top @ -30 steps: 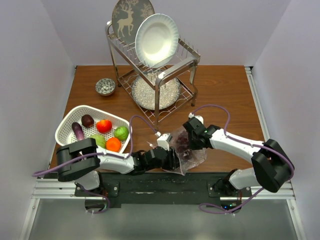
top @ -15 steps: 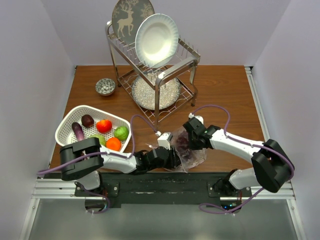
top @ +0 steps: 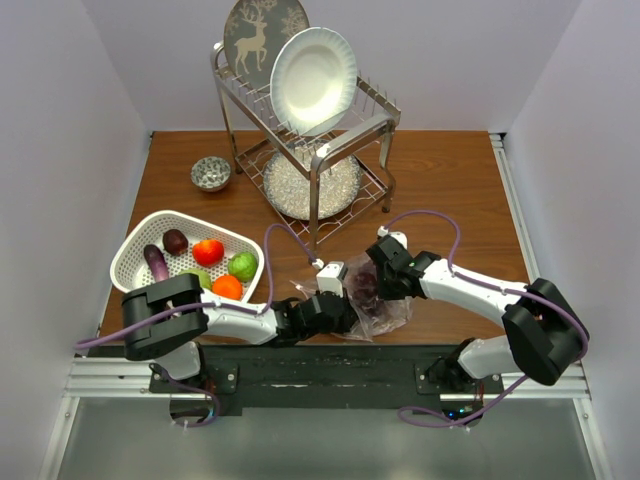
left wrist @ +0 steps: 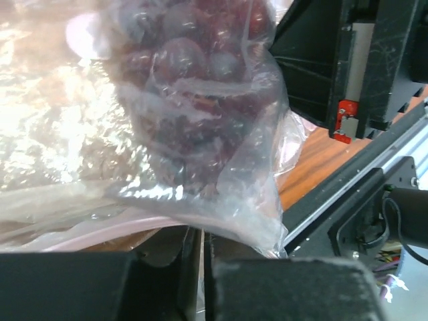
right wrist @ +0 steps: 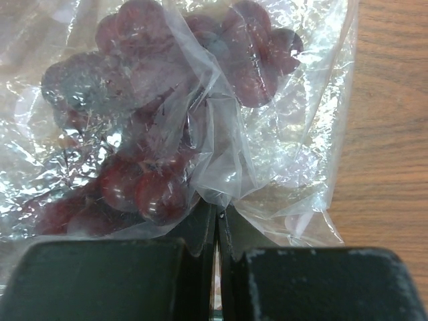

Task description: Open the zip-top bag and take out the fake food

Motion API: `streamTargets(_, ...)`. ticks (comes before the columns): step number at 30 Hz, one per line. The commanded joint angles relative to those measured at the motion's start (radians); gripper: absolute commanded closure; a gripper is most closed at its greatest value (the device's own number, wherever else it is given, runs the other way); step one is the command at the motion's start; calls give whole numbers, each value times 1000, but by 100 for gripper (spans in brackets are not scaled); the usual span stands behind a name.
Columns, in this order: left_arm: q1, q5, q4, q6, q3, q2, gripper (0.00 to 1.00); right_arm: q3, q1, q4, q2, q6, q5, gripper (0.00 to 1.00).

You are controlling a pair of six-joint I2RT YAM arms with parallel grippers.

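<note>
Gripping the bag (top: 386,317), left gripper (left wrist: 198,235) and right gripper (right wrist: 215,217) each clamp its film; grapes (right wrist: 144,134) lie inside.

Noted thin clear plastic on the zip-top bag (right wrist: 287,134), heavily crinkled, glossy with white glare along the creases; smooth, shiny dark-red plastic on the grapes (right wrist: 144,190) inside. Brown wood grain on the table (right wrist: 394,100), smooth with a low sheen. White perforated plastic, matt, for the basket (top: 128,255); bright bare metal wire for the dish rack (top: 312,190).
</note>
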Motion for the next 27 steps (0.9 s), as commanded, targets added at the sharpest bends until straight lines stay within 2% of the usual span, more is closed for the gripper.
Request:
streamTargets(1,5,-78,-20,39,12,-50,95,2,1,-29,-25,16,71,100)
streamTargets(4,5,-81,-44,37,-31,-99,98,14,-12,-51,-28,22,121,100)
streamTargets(13,5,-87,-75,39,-172,-257,98,48,-45,-65,-2,14,155,100)
streamTargets(20,5,-93,-161,49,-202,-366,100,63,-45,-77,9,20,188,100)
streamTargets(27,5,-115,-273,112,-151,-516,100,48,-45,-69,-56,33,201,100)
